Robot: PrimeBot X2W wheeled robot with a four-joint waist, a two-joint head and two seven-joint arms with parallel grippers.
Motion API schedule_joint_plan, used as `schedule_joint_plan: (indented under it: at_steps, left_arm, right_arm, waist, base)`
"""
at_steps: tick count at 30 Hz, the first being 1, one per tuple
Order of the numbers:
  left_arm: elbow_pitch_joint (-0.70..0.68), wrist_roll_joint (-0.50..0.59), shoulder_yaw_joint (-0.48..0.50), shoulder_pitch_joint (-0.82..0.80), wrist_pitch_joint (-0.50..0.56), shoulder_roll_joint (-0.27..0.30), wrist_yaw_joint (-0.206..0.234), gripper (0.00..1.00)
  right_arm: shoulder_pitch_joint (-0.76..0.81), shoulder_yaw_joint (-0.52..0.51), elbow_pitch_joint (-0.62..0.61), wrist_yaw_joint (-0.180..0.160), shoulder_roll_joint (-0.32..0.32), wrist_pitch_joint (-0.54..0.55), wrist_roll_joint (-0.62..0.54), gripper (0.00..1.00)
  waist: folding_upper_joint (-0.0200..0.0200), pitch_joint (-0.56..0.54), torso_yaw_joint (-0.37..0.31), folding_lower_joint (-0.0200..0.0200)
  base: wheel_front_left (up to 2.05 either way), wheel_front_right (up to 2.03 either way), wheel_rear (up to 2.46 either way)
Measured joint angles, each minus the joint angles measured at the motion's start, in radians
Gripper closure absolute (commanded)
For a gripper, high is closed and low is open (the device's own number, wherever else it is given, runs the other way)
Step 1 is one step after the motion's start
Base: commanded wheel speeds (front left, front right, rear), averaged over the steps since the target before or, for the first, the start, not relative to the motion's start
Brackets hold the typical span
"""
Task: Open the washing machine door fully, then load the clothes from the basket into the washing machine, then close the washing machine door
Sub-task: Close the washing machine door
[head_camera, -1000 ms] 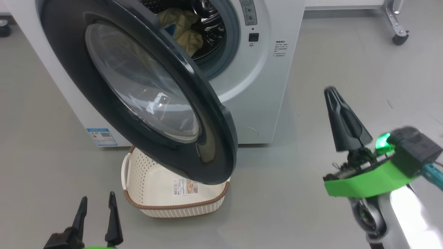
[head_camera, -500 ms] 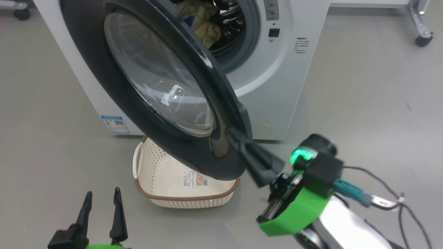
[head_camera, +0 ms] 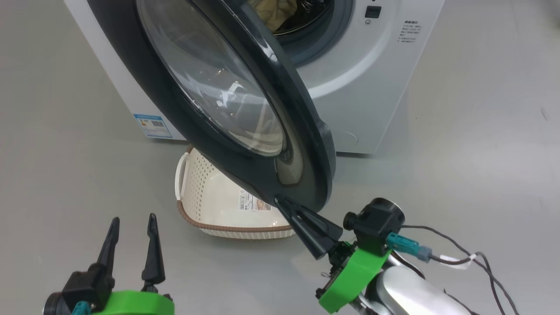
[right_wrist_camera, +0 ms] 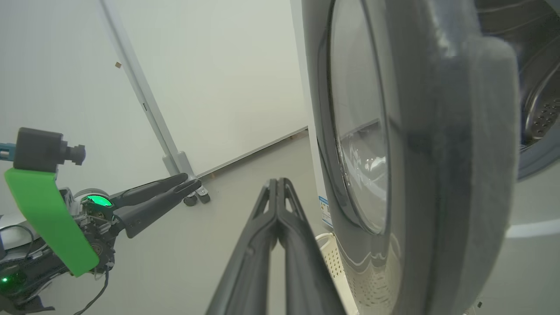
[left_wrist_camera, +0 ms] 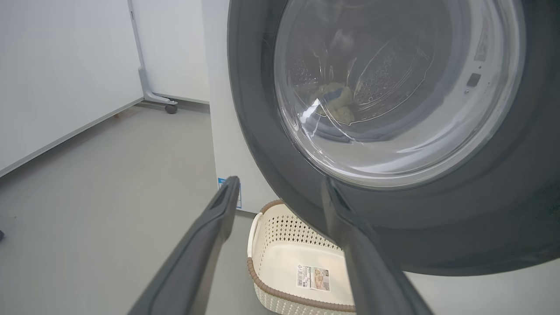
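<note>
The washing machine door (head_camera: pixel 306 175) stands partly open, swung out from the white washing machine (head_camera: pixel 372 87). Cream clothes (head_camera: pixel 273 11) lie in the drum and show through the glass (left_wrist_camera: pixel 337 103). The basket (head_camera: pixel 218 210) sits on the floor under the door, with a paper label inside. My right gripper (head_camera: pixel 278 200) is shut, with its tip at the door's lower rim; I cannot tell if it touches. In the right wrist view the right gripper (right_wrist_camera: pixel 278 180) points along the outer face of the door (right_wrist_camera: pixel 437 131). My left gripper (head_camera: pixel 131 223) is open and holds nothing, left of the basket.
Grey floor lies open to the left and right of the machine. A white panel on a castor foot (right_wrist_camera: pixel 192 199) stands behind at the left. A cable (head_camera: pixel 472 258) trails from my right wrist. The door overhangs the basket (left_wrist_camera: pixel 302 262).
My right gripper swung in from the right, where it pointed up, to the door's lower rim. The head view has shifted, so the machine sits further right and higher.
</note>
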Motion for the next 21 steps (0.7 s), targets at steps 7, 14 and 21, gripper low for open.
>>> schedule_joint_plan:
  at_steps: [7,14,21]
  left_arm:
    - [-0.006,0.009,0.001,-0.012,0.0,0.0,0.0,0.0]
    - [-0.011,0.018,0.002,-0.025,0.0,0.0,-0.001,0.0]
    - [-0.021,0.03,0.018,-0.034,0.0,-0.001,-0.003,0.0]
  right_arm:
    - [-0.009,-0.047,0.034,0.0,0.0,0.0,0.0,1.0]
    - [-0.046,-0.082,0.039,0.0,0.0,0.0,0.0,1.0]
    - [-0.081,-0.113,0.034,0.0,0.0,0.0,0.0,1.0]
  waist:
    - [0.0,0.033,-0.007,0.0]
    - [0.0,0.067,-0.004,0.0]
    - [0.0,0.093,-0.01,0.0]
  base:
    - [0.0,0.0,0.0]
    - [0.0,0.0,0.0]
    - [0.0,0.0,0.0]
